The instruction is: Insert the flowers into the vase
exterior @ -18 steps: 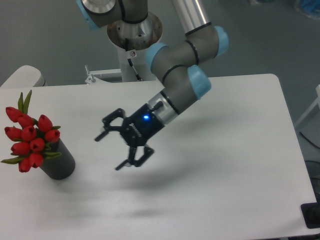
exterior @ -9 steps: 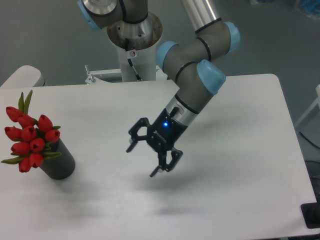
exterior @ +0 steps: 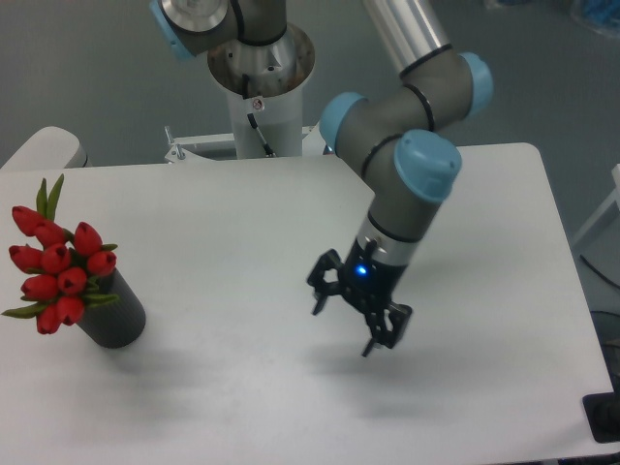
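Red tulips [exterior: 56,271] standing in the black vase [exterior: 113,315] at the table's [exterior: 242,203] left edge.
The gripper [exterior: 342,327] hangs well apart, mid-table, fingers spread wide, holding nothing.

— What stands on the white worktop [exterior: 242,223]?
— Only the matte black cylindrical vase [exterior: 114,316] with the bunch of red tulips [exterior: 58,271], near the left edge.
— And around the spread black fingers [exterior: 372,341]?
— Bare surface on every side, well apart from the vase.
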`<action>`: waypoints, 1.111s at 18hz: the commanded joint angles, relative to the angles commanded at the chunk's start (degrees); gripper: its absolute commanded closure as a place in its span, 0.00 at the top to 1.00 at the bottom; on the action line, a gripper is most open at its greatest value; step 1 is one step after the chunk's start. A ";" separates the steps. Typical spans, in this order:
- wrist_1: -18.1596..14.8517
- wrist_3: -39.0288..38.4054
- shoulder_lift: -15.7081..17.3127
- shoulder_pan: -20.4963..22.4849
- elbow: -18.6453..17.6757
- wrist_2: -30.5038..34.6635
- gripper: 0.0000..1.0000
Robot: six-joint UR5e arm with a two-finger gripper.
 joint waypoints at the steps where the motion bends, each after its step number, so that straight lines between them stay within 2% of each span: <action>1: -1.24 0.62 -0.88 0.00 1.50 1.59 1.00; 5: -1.69 3.17 -3.43 -0.09 3.62 6.25 1.00; 11: -5.20 6.86 -6.07 0.00 6.35 12.93 1.00; 13: -5.03 8.62 -6.69 0.00 6.44 14.42 1.00; 20: -4.86 8.89 -6.78 -0.26 6.35 14.79 1.00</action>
